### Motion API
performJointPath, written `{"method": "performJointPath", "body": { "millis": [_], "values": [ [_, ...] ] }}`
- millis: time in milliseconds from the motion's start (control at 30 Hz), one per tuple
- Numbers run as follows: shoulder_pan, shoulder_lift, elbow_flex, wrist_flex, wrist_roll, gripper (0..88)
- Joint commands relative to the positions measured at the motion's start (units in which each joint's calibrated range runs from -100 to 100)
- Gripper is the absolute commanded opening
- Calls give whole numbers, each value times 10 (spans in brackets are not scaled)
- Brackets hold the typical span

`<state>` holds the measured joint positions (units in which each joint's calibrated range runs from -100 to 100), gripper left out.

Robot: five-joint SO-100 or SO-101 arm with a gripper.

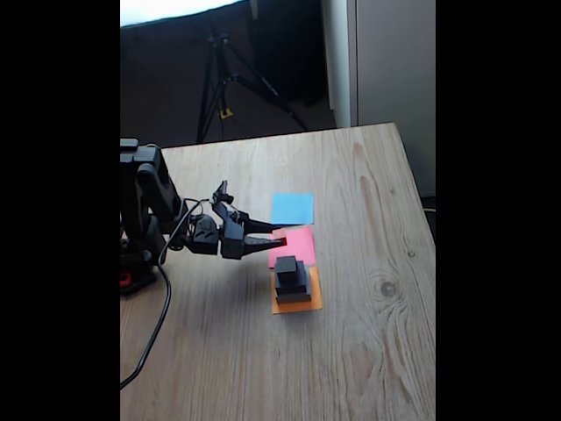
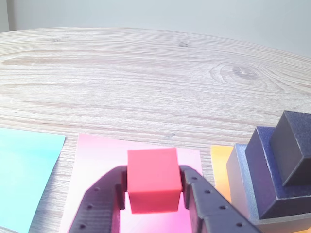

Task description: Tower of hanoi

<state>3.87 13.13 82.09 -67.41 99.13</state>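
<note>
Red cube [image 2: 152,178], the tiniest block, sits clamped between the two fingers of the pincer [image 2: 153,194], right over the pink paper square [image 2: 97,165]. From the fixed view the pincer [image 1: 279,241] reaches from the arm [image 1: 153,202] at the left edge of the wooden desk [image 1: 368,351]. Just beside it, on the orange paper square [image 1: 298,304], stands the rest of the tower: grey slab [image 2: 238,184] at the bottom, black slab [image 2: 265,174] on it, small black cube [image 2: 291,145] on top. A blue paper square [image 1: 292,209] lies beyond the pink one.
</note>
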Motion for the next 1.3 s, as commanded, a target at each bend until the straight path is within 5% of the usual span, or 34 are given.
{"method": "performJointPath", "body": {
  "millis": [0,700,1267],
  "values": [
    [-3,32,-22,-39,9,3],
    [-17,103,-12,-92,-147,3],
    [-17,94,-43,-9,-102,3]
  ]
}}
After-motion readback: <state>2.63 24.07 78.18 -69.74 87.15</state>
